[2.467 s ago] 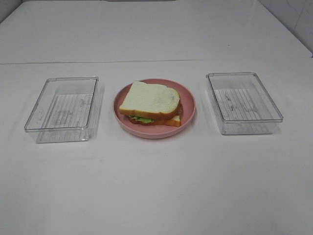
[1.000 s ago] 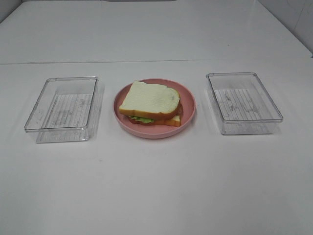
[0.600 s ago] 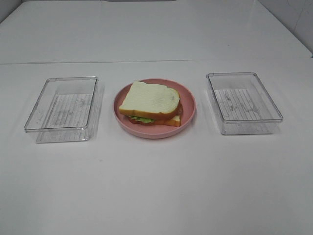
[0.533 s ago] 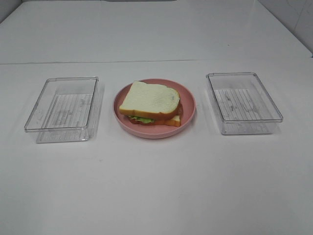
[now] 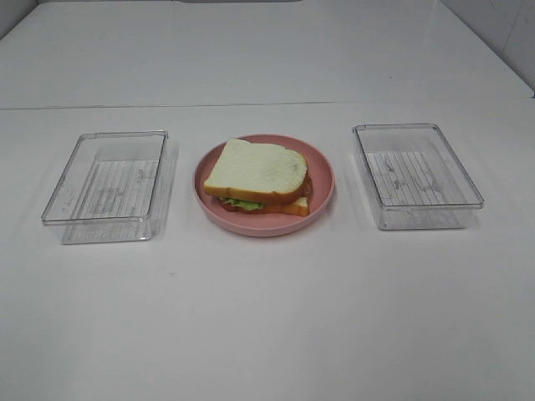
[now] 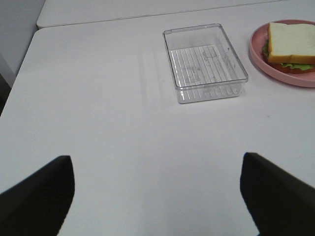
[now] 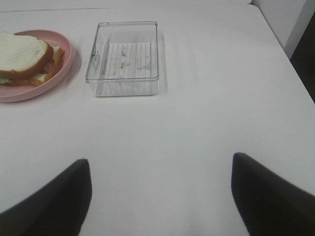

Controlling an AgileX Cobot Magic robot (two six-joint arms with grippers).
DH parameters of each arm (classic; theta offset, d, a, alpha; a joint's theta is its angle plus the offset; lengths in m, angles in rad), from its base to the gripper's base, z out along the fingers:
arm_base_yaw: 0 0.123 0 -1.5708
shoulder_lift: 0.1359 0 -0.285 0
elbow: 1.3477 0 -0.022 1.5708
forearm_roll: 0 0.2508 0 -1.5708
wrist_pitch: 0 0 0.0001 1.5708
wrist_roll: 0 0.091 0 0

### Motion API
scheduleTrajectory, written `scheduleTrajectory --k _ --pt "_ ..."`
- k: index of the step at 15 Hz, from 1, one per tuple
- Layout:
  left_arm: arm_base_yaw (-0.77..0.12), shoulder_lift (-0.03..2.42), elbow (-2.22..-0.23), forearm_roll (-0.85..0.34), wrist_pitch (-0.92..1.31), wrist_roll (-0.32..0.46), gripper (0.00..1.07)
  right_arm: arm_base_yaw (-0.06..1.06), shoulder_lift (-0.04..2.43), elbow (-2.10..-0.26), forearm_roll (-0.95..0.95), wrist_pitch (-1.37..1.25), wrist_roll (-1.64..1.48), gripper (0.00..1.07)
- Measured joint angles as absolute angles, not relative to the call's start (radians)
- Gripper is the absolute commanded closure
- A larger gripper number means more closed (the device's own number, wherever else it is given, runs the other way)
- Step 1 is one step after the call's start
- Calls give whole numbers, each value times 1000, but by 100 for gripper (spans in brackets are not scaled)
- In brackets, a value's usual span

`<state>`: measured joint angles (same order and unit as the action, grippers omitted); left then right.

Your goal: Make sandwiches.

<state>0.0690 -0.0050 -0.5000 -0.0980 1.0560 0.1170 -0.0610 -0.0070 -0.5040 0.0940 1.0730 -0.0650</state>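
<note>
A sandwich (image 5: 257, 177) of white bread with orange-brown crust, green lettuce and red-brown filling rests on a round pink plate (image 5: 322, 199) at the table's middle. It also shows in the left wrist view as the sandwich (image 6: 290, 47) on the plate (image 6: 261, 54), and in the right wrist view as the sandwich (image 7: 24, 58) on the plate (image 7: 59, 73). My left gripper (image 6: 156, 196) hovers open over bare table, well short of the left box. My right gripper (image 7: 160, 196) likewise stands open, far from the right box. Neither arm appears in the high view.
Two empty clear plastic boxes flank the plate: the left box (image 5: 109, 184), (image 6: 205, 61) and the right box (image 5: 415, 174), (image 7: 123, 56). A seam (image 5: 267, 104) runs across the white table behind them. The table's edges show at the far sides of both wrist views.
</note>
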Motion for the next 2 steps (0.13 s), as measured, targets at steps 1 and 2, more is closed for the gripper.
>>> scheduleTrajectory --k 1,2 --pt "69 -5 -500 -98 1056 117 20 -61 -7 -504 94 1073 -65 33" --pt "69 -5 -500 -98 1056 117 20 -61 -7 -504 94 1073 -65 33"
